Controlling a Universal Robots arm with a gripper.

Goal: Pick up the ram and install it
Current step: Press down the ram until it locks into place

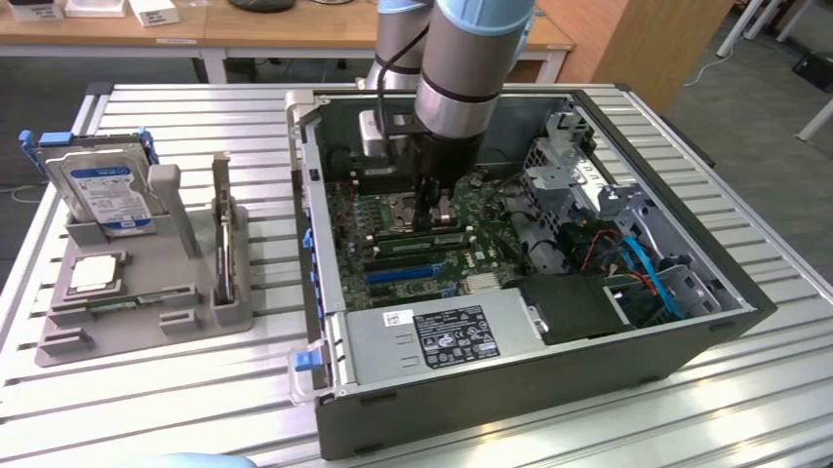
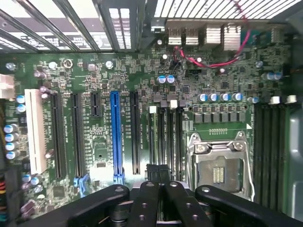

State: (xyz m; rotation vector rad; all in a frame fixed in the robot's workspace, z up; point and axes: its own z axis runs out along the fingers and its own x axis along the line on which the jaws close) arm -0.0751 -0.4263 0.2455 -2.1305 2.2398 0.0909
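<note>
Tool [image 1: 440,207] closed, gripping nothing visible, inside open computer case [image 1: 677,361], above green motherboard [image 2: 118,80].

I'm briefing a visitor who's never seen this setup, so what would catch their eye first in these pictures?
First, the open black computer case on the slatted metal table, its green motherboard exposed, with the grey robot arm reaching straight down into it. The arm's black pincer is shut low over the board beside the empty silver processor socket. On the exterior view's left, a grey holder carries a blue-labelled silver hard drive.
</note>
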